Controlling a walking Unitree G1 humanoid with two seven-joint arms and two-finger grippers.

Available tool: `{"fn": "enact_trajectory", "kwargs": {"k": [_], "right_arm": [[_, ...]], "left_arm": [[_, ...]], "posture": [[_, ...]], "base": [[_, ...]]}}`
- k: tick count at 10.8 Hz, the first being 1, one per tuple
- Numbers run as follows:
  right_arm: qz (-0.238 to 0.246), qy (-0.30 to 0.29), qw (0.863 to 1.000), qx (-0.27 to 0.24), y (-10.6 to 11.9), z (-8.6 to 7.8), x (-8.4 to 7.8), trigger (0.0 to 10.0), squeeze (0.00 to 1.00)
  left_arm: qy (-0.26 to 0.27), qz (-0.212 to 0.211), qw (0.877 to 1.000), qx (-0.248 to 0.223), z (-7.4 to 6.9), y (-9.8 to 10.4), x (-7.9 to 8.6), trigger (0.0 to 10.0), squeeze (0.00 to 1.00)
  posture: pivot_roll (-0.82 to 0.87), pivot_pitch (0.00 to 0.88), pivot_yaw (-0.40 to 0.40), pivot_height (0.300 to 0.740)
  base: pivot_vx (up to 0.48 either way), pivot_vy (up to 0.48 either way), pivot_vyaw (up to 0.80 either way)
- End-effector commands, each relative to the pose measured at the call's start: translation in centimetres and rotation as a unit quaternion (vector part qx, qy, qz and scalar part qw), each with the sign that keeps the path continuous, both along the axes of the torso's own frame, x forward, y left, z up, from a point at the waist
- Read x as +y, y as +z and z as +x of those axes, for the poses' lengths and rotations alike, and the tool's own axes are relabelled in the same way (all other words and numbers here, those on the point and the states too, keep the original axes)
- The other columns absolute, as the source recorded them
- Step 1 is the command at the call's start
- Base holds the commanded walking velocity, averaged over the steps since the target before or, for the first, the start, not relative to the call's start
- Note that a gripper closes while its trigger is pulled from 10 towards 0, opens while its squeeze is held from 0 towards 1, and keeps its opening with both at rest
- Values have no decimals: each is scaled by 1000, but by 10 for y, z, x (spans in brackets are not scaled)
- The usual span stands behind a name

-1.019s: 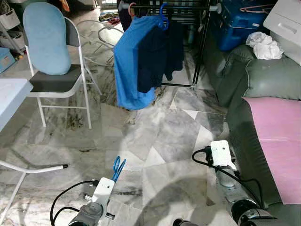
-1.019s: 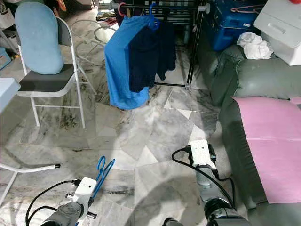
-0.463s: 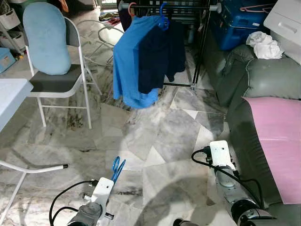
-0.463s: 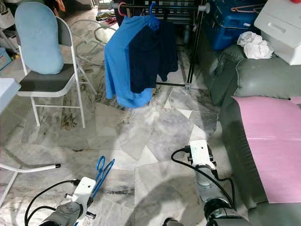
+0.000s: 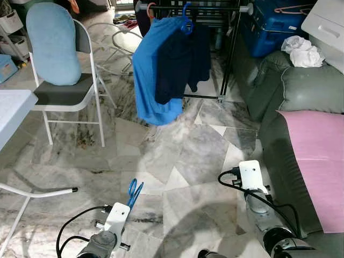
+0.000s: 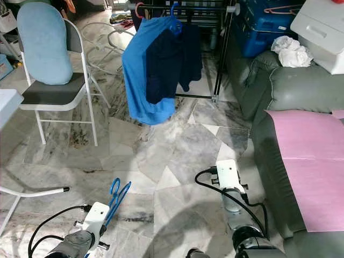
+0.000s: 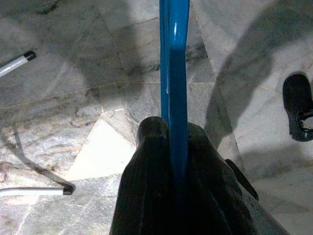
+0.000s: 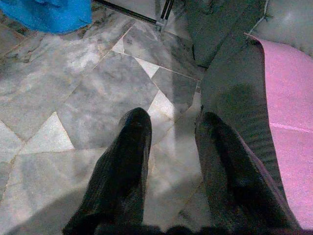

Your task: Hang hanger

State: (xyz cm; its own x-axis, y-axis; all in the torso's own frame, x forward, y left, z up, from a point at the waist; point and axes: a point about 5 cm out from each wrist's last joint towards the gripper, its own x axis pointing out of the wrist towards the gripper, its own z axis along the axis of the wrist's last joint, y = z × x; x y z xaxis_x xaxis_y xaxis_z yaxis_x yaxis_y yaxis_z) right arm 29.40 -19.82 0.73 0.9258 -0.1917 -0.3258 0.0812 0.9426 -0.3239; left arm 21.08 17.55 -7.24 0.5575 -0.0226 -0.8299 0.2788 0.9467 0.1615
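While the clothes rail (image 5: 193, 9) stands well ahead across the marble floor (image 5: 177, 156), the left gripper (image 7: 171, 147) hangs low, fingers pinched tight on a thin blue hanger (image 5: 134, 192) whose length runs straight out from them. The right gripper (image 8: 171, 147) gapes wide, holding nothing.
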Motion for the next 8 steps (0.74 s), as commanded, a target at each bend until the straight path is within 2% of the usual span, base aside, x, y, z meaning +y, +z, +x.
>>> {"fn": "enact_trajectory", "kwargs": {"k": [1,2,3,5,8], "right_arm": [[22,1,1000,6,-1,1,4,4157,0],[36,0,999,6,-1,1,5,10000,702],[63,-7,998,2,-1,2,7,10000,1000],[129,-12,991,20,-7,-1,15,10000,1000],[170,14,982,85,-28,-19,26,10000,1000]], "left_arm": [[2,5,1000,5,-3,-1,4,10000,0],[1,5,1000,5,-3,-1,3,10000,0],[1,4,1000,4,-3,-1,3,10000,0],[1,3,1000,4,-2,-1,2,10000,0],[5,1,1000,4,-1,-1,0,10000,0]], "posture": [[-38,81,48,740],[-39,81,48,740],[-40,80,48,740],[-41,77,45,740],[-38,71,36,740]], "base": [[0,0,0],[0,0,0],[0,0,0],[0,0,0],[0,0,0]]}}
